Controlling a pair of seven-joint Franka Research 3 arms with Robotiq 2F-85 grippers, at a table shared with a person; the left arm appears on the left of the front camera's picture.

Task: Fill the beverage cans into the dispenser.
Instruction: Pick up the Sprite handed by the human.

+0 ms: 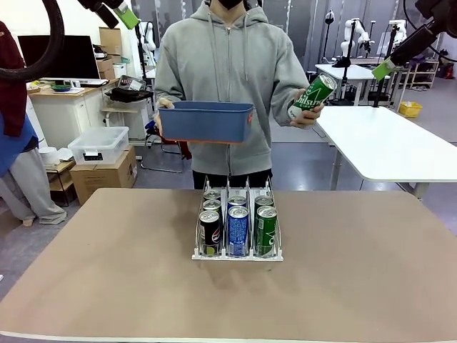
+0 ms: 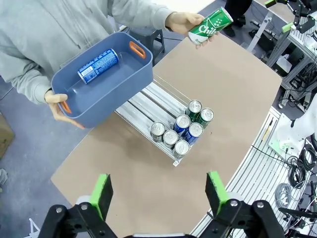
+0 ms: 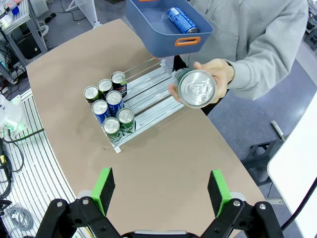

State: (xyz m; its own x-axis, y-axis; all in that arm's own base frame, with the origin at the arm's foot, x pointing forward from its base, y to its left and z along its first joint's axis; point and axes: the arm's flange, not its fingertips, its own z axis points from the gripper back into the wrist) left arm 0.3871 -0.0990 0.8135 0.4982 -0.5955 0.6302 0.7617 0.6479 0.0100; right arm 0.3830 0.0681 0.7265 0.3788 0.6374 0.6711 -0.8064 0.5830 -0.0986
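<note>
Seven cans (image 1: 238, 230) in the dispenser (image 1: 214, 256), a green can (image 1: 313, 95) in a hand (image 1: 305, 118); left fingers (image 2: 102, 194), right fingers (image 3: 105, 187) spread empty.

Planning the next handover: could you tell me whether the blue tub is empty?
Not empty: both wrist views show one blue can lying on its side in the tub.

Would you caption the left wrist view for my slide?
Person holds a blue tub containing one blue can, and a green can, beyond the dispenser.
</note>
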